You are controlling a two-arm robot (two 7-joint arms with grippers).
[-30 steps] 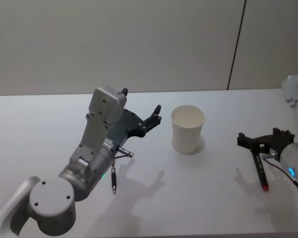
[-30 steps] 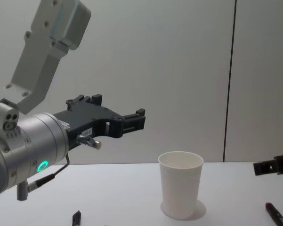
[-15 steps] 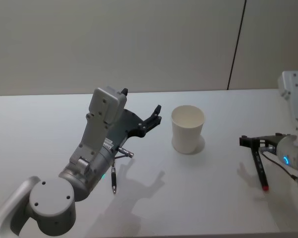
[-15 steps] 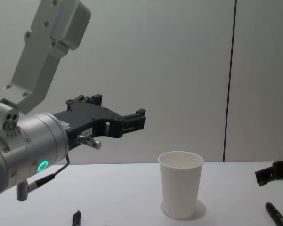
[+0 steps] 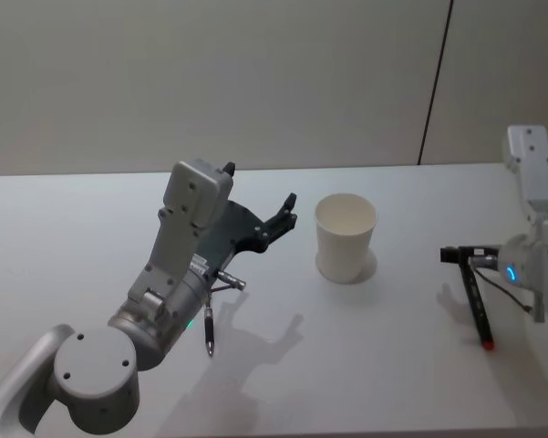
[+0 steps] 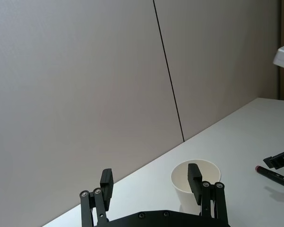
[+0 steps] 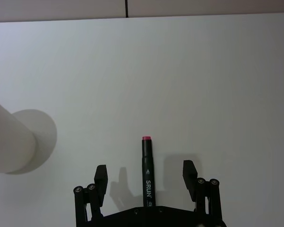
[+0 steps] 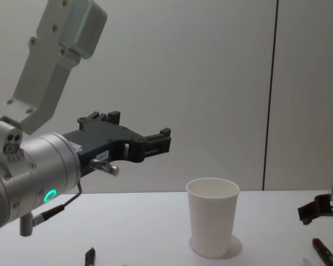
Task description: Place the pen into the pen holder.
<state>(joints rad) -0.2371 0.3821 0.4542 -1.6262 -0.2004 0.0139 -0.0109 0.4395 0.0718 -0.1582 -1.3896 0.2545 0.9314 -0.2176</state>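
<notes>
White table [image 5: 365, 392]: bare along its near edge, with a wide free stretch between the two arms and in front of the cup.
Second pen [image 5: 208, 333]: dark, lying flat on the table at the near left, under the left arm and well apart from the cup.
Pen [image 7: 147, 161]: black barrel with a red end. It lies flat on the table at the right, red end toward the near edge. It is well to the right of the pen holder, with bare table between them.
Right gripper [image 7: 145, 171]: low over the far part of the pen, fingers [image 7: 100, 176] spread wide. One finger stands on each side of the barrel and neither touches it. Its shadow falls on the table beside the pen.
Right arm: comes in from the right edge, with a white link standing above the wrist.
Pen holder [image 5: 346, 239]: white paper cup, upright with its mouth open upward, toward the far side of the table near the middle. Free surface lies all around it.
Left gripper [image 6: 150, 178]: held high above the table, left of the cup. Its fingers are wide apart and grip nothing, pointing far and right toward the cup and the wall.
Left arm: rises from the near left corner, with a white link upright above the silver wrist.
Grey wall [image 5: 210, 82]: beyond the table's far edge, with a dark vertical seam to the right of the cup.
</notes>
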